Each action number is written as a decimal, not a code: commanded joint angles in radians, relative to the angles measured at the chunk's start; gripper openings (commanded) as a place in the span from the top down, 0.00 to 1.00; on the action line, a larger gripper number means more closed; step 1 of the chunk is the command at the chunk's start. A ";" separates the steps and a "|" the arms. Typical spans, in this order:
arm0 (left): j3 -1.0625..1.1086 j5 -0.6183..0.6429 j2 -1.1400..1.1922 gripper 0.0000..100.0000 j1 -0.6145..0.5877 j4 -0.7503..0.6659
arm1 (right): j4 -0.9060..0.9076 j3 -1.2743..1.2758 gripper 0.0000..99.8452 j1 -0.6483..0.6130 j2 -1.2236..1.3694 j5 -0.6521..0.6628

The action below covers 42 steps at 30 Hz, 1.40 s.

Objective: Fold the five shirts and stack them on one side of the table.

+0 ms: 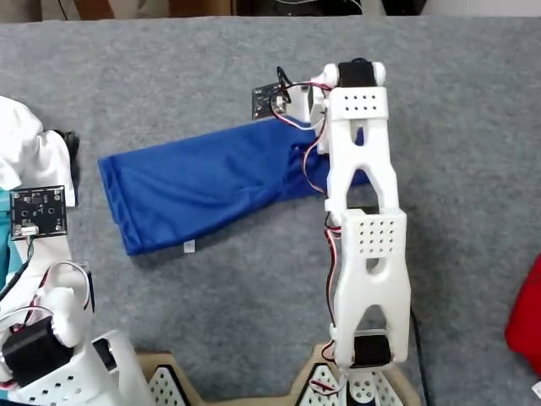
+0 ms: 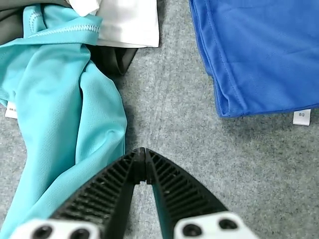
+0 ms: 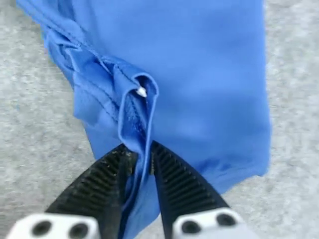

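Observation:
A blue shirt point(image 1: 203, 182) lies folded lengthwise across the middle of the grey table, with a small white tag at its near edge point(image 2: 301, 117). My right gripper point(image 3: 138, 155) is shut on a bunched fold of the blue shirt point(image 3: 199, 74) at its right end; in the high view the right arm point(image 1: 363, 194) stretches over that end. My left gripper point(image 2: 142, 162) is shut with nothing in it, over bare table between a turquoise shirt point(image 2: 65, 104) and the blue shirt point(image 2: 259, 50). White point(image 2: 129, 22) and dark grey shirts point(image 2: 117, 59) lie beside the turquoise one.
The pile of white cloth point(image 1: 25, 144) sits at the table's left edge by the left arm point(image 1: 38, 338). A red shirt point(image 1: 528, 317) shows at the right edge. Bare grey table point(image 1: 473, 127) extends to the far right and along the back.

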 commanded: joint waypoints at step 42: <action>-0.735 0.597 1.239 0.84 0.336 -0.064 | -0.120 0.251 0.99 0.142 -0.265 -0.488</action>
